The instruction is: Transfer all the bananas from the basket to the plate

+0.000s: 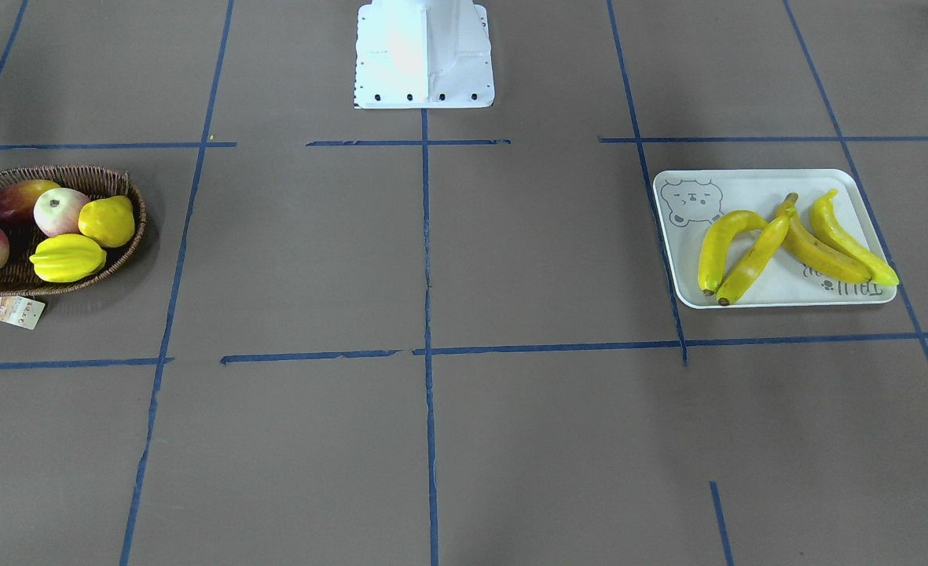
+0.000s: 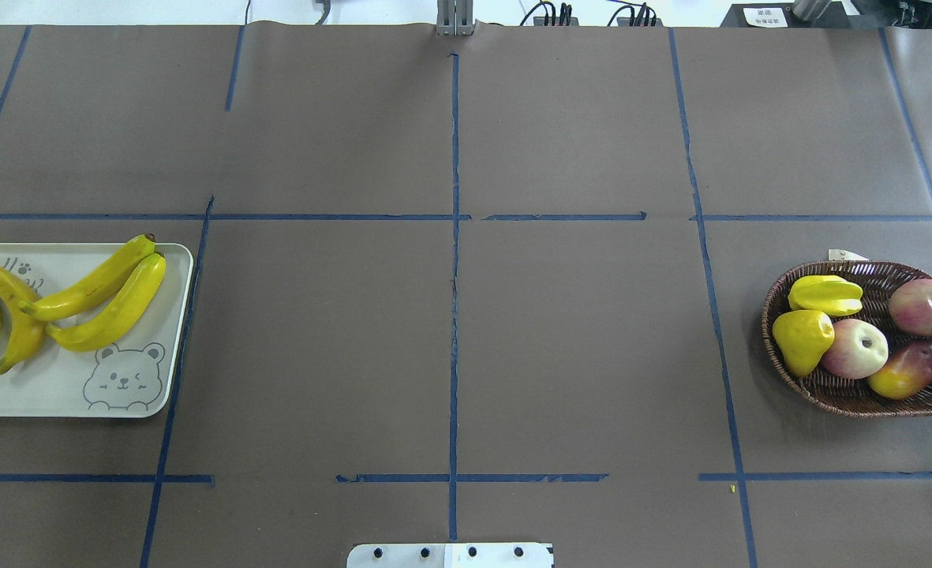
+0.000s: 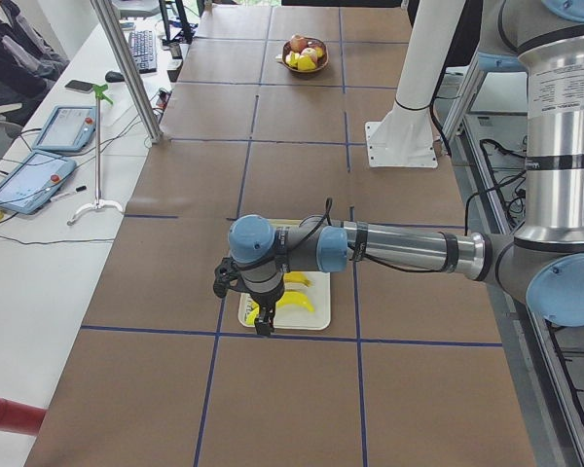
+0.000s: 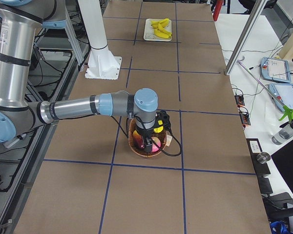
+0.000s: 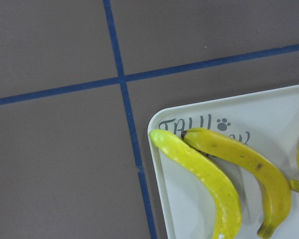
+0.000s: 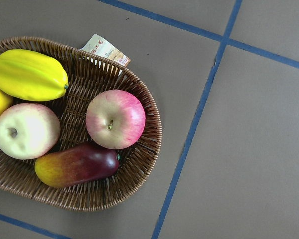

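– On the plate, at the robot's left end of the table, what lies there?
– Four bananas. Two cross near their upper ends and two lie side by side by the other edge. All are inside the rim except for one banana's tip, which rests over it.
– And the basket?
– Well apart, at the robot's right end. It holds two apples, a mango, a starfruit and a pear-shaped yellow fruit. A paper tag lies on the table just beside its rim.
– The surface?
– Brown sheeting divided by blue tape lines. The white robot base stands at mid-edge.
– The pincers?
– The left gripper hangs above the plate and partly hides it in the left side view. The right gripper hangs above the basket and hides part of the fruit in the right side view. Whether either pincer is open or closed cannot be told.
– The room?
– A white side desk carries two tablets and a keyboard, with a seated person at its far end. A metal post rises at the table's edge.
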You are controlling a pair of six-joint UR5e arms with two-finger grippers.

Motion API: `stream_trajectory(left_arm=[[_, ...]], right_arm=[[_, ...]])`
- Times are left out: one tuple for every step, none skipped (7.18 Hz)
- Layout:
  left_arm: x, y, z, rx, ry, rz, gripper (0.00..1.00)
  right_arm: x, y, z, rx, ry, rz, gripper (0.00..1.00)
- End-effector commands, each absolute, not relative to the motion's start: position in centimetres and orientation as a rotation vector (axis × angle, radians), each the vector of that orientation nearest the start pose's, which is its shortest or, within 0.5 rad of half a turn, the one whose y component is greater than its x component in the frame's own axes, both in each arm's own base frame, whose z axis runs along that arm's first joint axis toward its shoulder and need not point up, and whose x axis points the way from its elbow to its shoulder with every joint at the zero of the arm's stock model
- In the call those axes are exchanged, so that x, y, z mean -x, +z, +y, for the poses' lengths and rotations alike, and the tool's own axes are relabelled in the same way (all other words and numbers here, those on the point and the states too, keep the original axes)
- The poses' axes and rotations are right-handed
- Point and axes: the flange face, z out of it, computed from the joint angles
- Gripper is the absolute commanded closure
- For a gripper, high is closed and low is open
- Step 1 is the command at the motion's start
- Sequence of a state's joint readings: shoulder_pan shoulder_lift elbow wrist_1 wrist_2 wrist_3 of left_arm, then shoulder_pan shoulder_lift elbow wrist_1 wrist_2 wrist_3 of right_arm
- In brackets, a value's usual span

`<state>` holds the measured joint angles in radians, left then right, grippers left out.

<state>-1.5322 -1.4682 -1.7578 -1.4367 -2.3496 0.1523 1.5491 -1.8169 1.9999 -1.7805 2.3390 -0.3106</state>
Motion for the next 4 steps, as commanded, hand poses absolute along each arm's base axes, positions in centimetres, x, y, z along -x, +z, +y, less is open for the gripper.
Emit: stream_trajectory(left_arm=[[5.1,62.9,-44.6,-0.020,0.174,0.718,0.00],[5.3,63.0,-44.3,-0.013,0.171,0.710,0.00],[5.3,63.2,-43.6,-0.009,0.170,0.710,0.00],[5.2,63.4,-43.6,-0.007,0.172,0.710,0.00]], right_arm=[[-5.8,59.0,-37.7,-0.049,-0.253,-0.797,0.01],[-5.8,58.8,-37.8,-0.038,-0.215,-0.789,0.01],[-5.8,58.9,-37.8,-0.036,-0.210,-0.789,0.01],[-5.8,58.9,-37.8,-0.033,-0.204,-0.789,0.00]])
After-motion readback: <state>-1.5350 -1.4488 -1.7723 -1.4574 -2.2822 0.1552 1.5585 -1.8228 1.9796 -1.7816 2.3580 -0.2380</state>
